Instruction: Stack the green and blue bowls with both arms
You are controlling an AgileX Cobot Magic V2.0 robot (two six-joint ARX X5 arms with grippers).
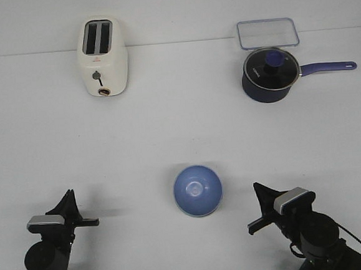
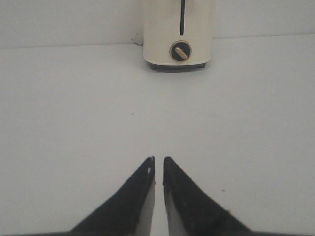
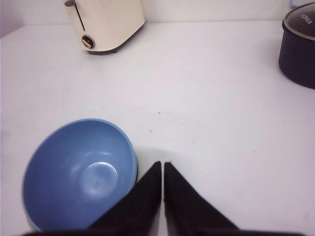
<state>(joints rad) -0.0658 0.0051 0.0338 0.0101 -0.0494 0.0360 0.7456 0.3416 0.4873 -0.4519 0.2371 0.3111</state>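
The blue bowl (image 1: pixel 198 190) sits at lower centre of the front view, probably light, rigid and smooth, best pinched at its thin rim, while the left gripper (image 1: pixel 80 213) and right gripper (image 1: pixel 256 207) flank it, both closed on nothing.

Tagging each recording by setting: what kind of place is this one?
Probably a lab tabletop staged as a kitchen: a bare white table holds a cream two-slot toaster, a navy lidded saucepan and a blue round bowl.
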